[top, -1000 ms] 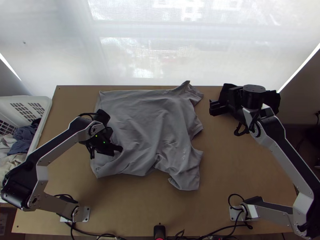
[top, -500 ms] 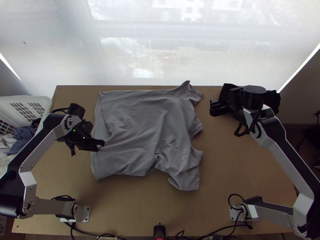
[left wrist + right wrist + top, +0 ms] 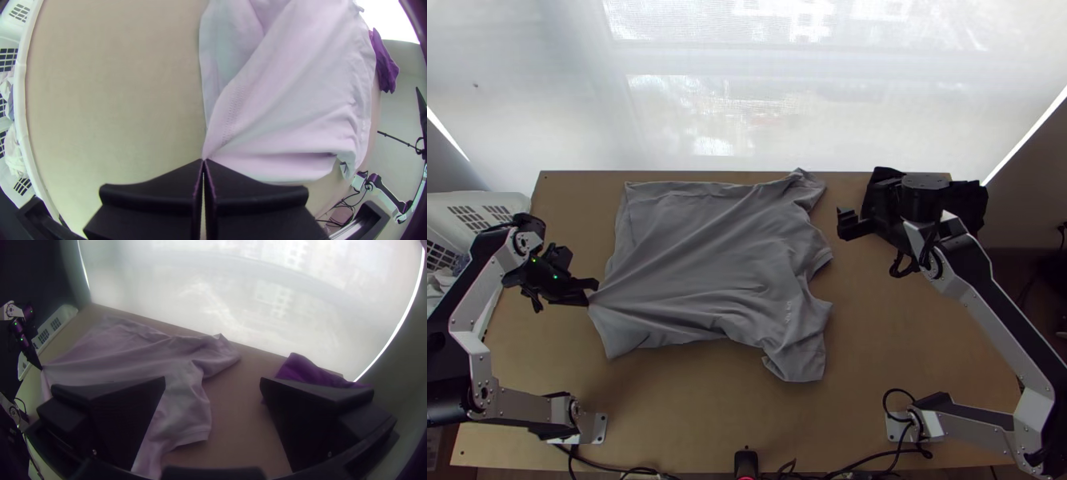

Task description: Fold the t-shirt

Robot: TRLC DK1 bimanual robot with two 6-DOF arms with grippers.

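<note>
- Left gripper: its 2 fingers are closed on a pinch of the t-shirt's edge.
- Grey t-shirt: it lies spread on the table, running from the left gripper's tips towards the right gripper; creases fan out from the pinch.
- White basket: on the left gripper's outer side, with clothes inside.
- Right gripper: its 2 fingers stand wide apart with nothing between them, near the t-shirt's far sleeve.
- Dark cloth: bunched just beyond the right gripper.
- Pale window screen: beyond both grippers.
</note>
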